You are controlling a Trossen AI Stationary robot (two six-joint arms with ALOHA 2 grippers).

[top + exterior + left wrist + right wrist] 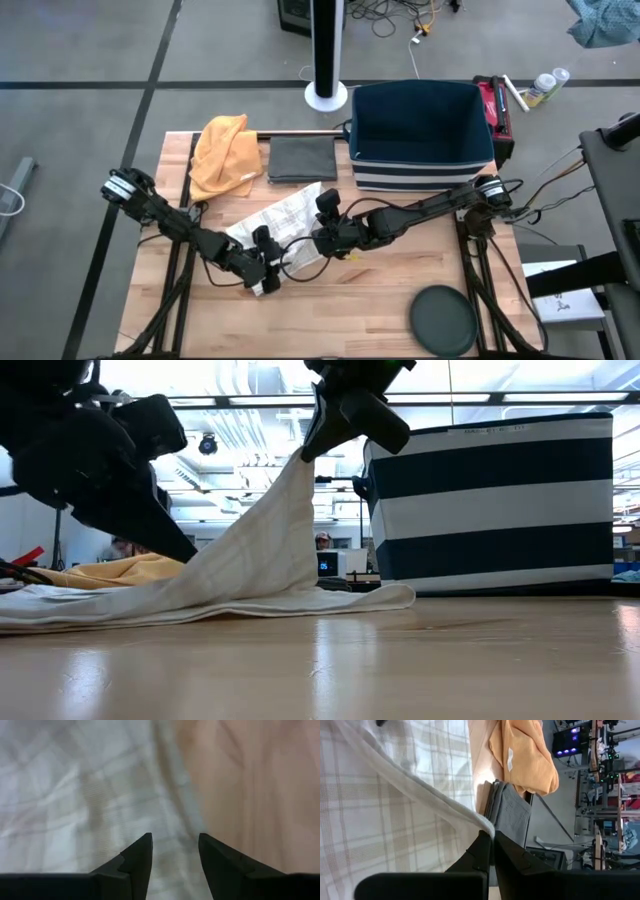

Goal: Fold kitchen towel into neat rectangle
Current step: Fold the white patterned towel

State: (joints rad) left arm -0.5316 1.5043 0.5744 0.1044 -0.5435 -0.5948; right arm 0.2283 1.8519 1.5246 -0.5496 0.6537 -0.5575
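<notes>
We find the white checked kitchen towel [283,228] on the wooden counter [380,300], near the middle and in front of the striped basket [421,140]; an orange cloth [225,152] and a folded grey cloth [302,158] lie behind it, apart from it. The right tool [493,839] is pressed together on a towel edge and holds it raised; in the low view the cloth runs as a slope from that pinch down to the counter, the rest lying flat. The left tool [174,851] has its fingers spread just over the towel near its border, with bare wood beside; nothing sits between them, so we judge it is not gripping. Progress: no finished fold shows; the towel looks mostly smooth, with one edge lifted. We judge a first fold is under way. Left to do: carry the lifted edge across, lay it down, align edges, then fold again into a rectangle.
</notes>
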